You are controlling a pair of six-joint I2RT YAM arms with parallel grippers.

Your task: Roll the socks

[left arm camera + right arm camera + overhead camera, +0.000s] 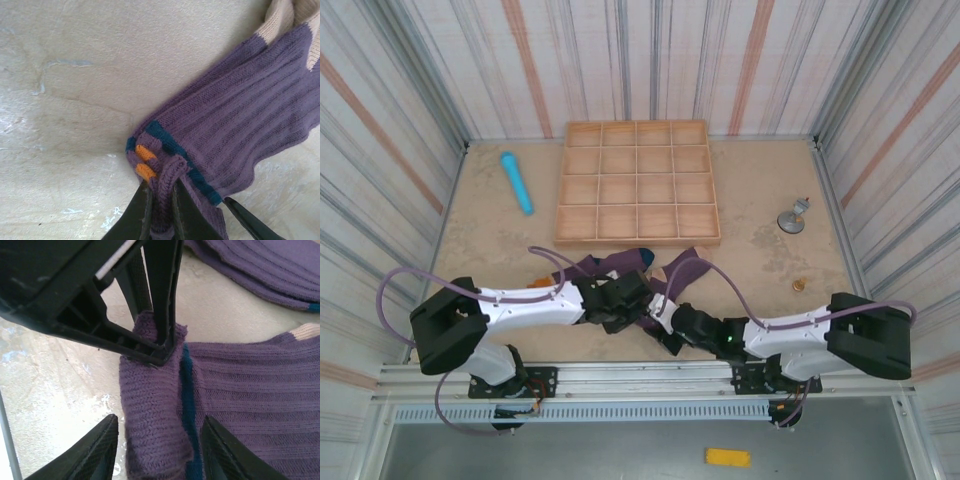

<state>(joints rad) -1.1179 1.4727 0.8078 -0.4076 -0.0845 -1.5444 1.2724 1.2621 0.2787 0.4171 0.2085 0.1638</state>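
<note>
Left gripper (161, 197) tight on socks (240, 115)

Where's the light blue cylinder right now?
Top view: the light blue cylinder lies on the table, left of the wooden tray, apart from it.

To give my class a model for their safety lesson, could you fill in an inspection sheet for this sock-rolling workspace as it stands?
Surface: tan table, mottled and scuffed.
Job's things: two purple socks lying unrolled in front of the arms, one end folded up.
Clutter: wooden tray, blue cylinder, grey metal piece, small brown bit.
Hands: left hand shut on the folded sock end; right hand open, its fingers either side of that same end.
Cables: purple cables loop from both arms, the right one arcing close by the socks.
Surroundings: striped walls on three sides; yellow thing below the front rail.
</note>
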